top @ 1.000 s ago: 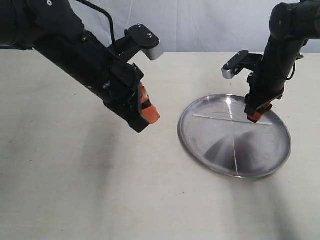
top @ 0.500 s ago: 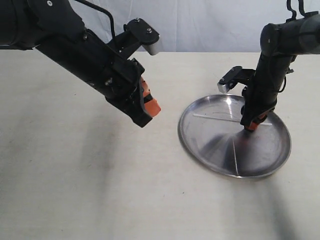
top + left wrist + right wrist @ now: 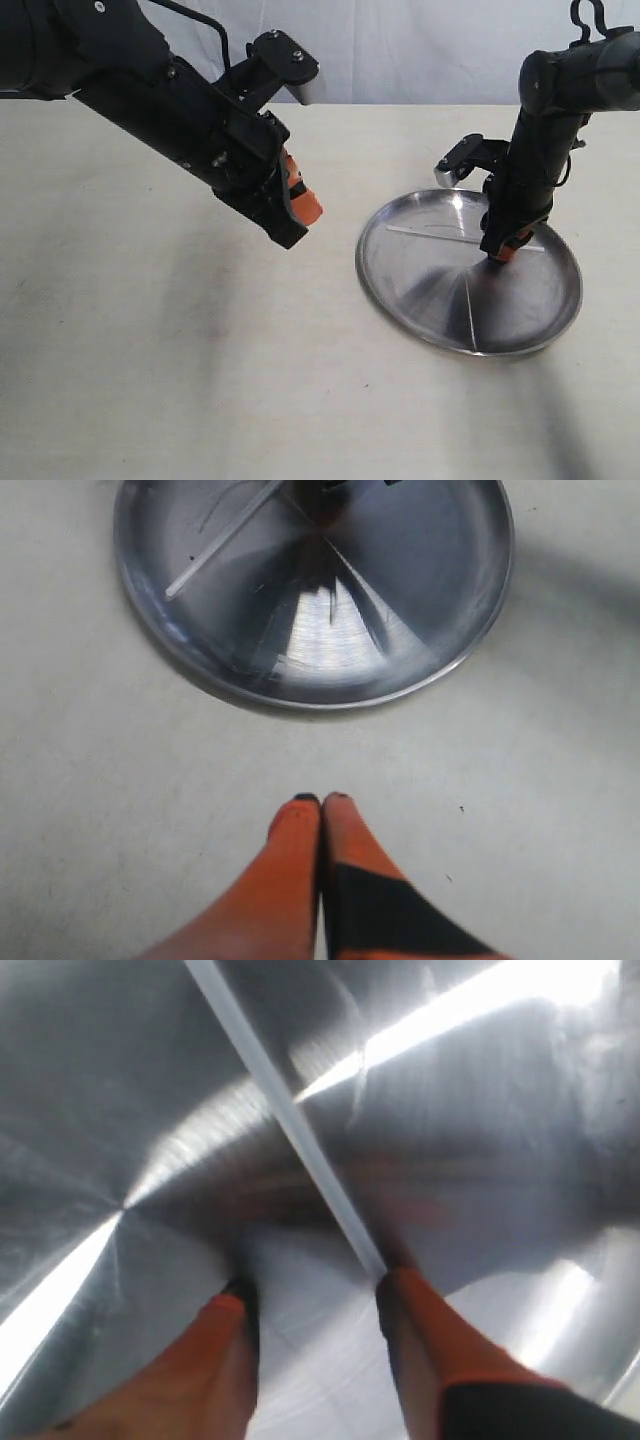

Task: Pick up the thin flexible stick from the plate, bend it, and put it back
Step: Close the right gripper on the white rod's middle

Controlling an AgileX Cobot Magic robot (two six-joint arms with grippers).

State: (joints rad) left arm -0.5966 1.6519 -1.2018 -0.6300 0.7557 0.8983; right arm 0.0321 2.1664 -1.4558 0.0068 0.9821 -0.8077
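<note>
The plate (image 3: 405, 285) lies right of centre on the table, and the thin flexible stick (image 3: 430, 234) lies flat across its far half. My right gripper (image 3: 500, 252) points down onto the plate at the stick's right part. In the right wrist view this gripper (image 3: 315, 1288) is open, and the stick (image 3: 280, 1110) runs over the plate (image 3: 100, 1080) up to the inner side of one fingertip (image 3: 397, 1285). My left gripper (image 3: 305, 210) hangs shut and empty above the table, left of the plate. The left wrist view has that gripper (image 3: 322, 800) before the plate (image 3: 440, 570) and stick (image 3: 220, 545).
The table (image 3: 200, 380) is a plain beige surface. A pale backdrop (image 3: 400, 50) closes off the far edge. A bright glare streak (image 3: 470, 1005) crosses the plate near the stick. The right arm's shadow falls on the middle of the plate.
My right gripper has come down from just above the stick to the plate's surface and then held still. The left arm has shifted slightly toward the table's far edge.
</note>
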